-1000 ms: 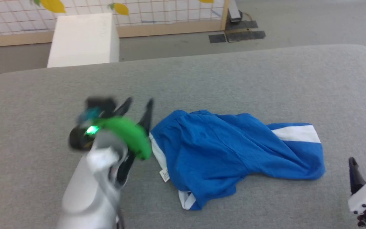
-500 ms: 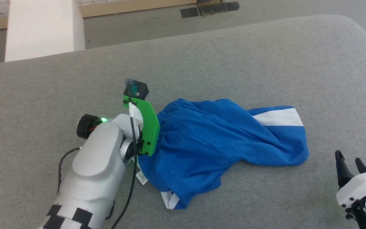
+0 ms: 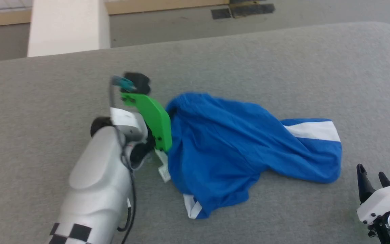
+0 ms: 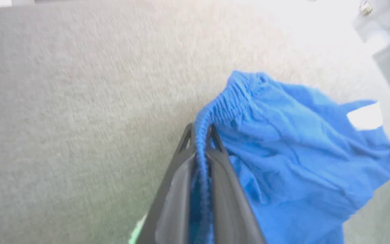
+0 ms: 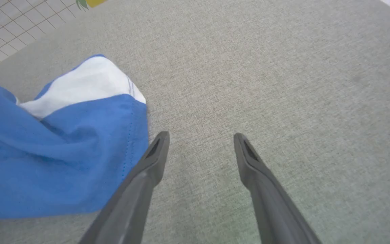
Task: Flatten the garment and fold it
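Pinching the garment [image 3: 242, 149] by its gathered waistband, the left gripper [image 4: 200, 132] is clamped tight. It lies crumpled on the grey surface [image 3: 283, 61]; the right gripper [image 5: 200, 139] hovers, jaws spread, beside its hem.

The head view looks steeply down on the grey surface [image 3: 249, 51]. The wrist views sit low and close, at opposite ends of the shorts [image 3: 235, 145] all three share.
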Controlling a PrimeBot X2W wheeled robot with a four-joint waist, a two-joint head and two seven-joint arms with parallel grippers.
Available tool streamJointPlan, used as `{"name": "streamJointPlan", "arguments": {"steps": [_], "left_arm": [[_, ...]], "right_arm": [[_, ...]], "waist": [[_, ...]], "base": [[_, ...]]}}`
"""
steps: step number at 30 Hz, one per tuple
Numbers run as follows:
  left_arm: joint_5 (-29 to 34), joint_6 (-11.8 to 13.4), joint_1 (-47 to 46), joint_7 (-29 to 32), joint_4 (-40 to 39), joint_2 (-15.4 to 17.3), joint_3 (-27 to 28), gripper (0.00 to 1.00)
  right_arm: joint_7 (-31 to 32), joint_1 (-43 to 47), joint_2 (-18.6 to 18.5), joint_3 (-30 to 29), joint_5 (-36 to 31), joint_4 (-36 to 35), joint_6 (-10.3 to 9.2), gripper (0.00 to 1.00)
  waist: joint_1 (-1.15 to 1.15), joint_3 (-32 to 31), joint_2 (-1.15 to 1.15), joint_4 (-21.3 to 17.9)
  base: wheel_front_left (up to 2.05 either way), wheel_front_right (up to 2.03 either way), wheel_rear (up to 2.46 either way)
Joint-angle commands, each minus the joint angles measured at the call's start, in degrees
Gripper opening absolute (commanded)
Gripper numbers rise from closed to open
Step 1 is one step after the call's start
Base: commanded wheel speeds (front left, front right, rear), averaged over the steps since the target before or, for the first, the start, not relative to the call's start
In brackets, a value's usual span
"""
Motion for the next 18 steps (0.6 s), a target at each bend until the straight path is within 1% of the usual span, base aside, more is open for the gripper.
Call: {"name": "streamJointPlan", "arguments": {"steps": [1, 3, 5, 7, 10, 12, 15, 17, 18], "left_arm": [[-1.59, -0.30, 1.01, -1.63, -1.67, 0.36, 1.56, 0.00], [-3.71, -0.07, 2.39, -3.71, -4.92, 1.00, 4.25, 0.00], [-5.40, 0.72, 4.47, -4.67, -7.96, 1.75, 6.56, 0.00], [-6.01, 2.39, 7.41, -5.38, -11.15, 3.13, 8.63, 0.00], [-7.33, 4.73, 13.30, -5.05, -15.68, 4.22, 10.89, 0.00], [-7.49, 6.46, 18.25, -3.96, -18.36, 5.04, 11.48, 0.00], [-8.35, 8.83, 25.95, -1.91, -21.30, 5.27, 11.92, 0.00], [-9.37, 9.75, 30.23, -0.23, -22.08, 4.84, 11.69, 0.00], [-11.40, 10.17, 34.84, 2.30, -22.09, 3.55, 10.84, 0.00]], "right_arm": [[0.25, 0.03, -0.03, 0.01, -0.66, -0.24, -0.08, 1.00], [0.67, 0.53, -0.03, -0.25, -1.09, -0.57, -0.08, 1.00], [0.97, 0.91, -0.03, -0.44, -1.30, -0.72, -0.08, 1.00], [1.30, 1.14, -0.03, -0.12, -1.40, -0.69, -0.08, 1.00], [1.58, 1.47, -0.03, 0.20, -1.39, -0.55, -0.08, 1.00], [1.74, 1.52, -0.03, 0.66, -1.26, -0.50, -0.08, 1.00], [2.02, 1.46, -0.03, 1.44, -1.18, -0.29, -0.08, 1.00], [2.19, 1.39, -0.03, 1.91, -1.28, -0.24, -0.08, 1.00], [2.48, 1.11, -0.03, 2.60, -1.37, -0.16, -0.08, 1.00]], "waist": [[0.00, -2.36, 0.00, 3.18], [0.00, -3.32, 0.00, 5.43], [0.00, -4.16, 0.00, 7.58], [0.00, -4.91, 0.00, 9.36], [0.00, -5.79, 0.00, 12.31], [0.00, -6.30, 0.00, 14.01], [0.00, -6.81, 0.00, 16.18], [0.00, -6.91, 0.00, 17.21], [0.00, -6.88, 0.00, 17.94]], "base": [[0.00, 0.00, 0.00], [0.00, 0.00, 0.00], [0.00, 0.00, 0.00], [0.00, 0.00, 0.00], [0.00, 0.00, 0.00], [0.00, 0.00, 0.00], [0.00, 0.00, 0.00], [0.00, 0.00, 0.00], [0.00, 0.00, 0.00]]}}
